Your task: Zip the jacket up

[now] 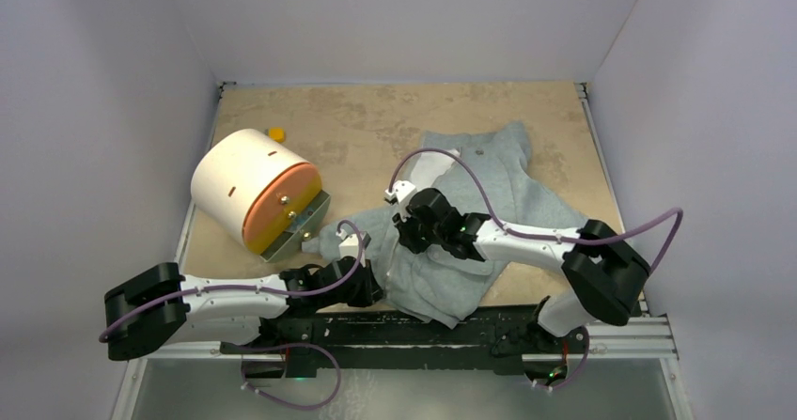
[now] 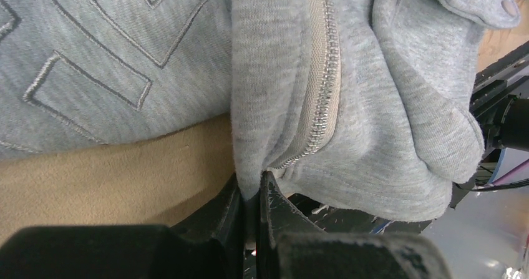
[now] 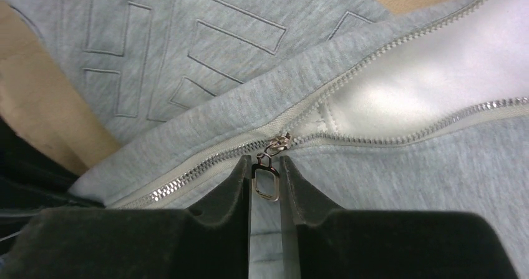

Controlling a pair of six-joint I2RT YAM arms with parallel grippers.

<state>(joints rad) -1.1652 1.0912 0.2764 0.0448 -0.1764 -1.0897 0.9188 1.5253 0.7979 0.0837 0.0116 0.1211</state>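
The jacket (image 1: 507,171) lies near-centre on the table (image 1: 376,119). Our left gripper (image 2: 252,198) clamps its near hem. Our right gripper (image 3: 265,173) brackets the zipper pull (image 3: 266,182), but we cannot tell if it pinches. The open teeth (image 3: 399,138) run away toward the far side.

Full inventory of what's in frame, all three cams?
jacket: one, light grey with white lining, on the table right of centre, partly zipped
zipper pull: one, silver, hanging from the slider
drum: one, white with orange end face, on its side, table left
small object: one, yellow, behind the drum
table: one, tan
left gripper: one, black, shut on the jacket hem
right gripper: one, black, jaws either side of the zipper pull, grip unclear
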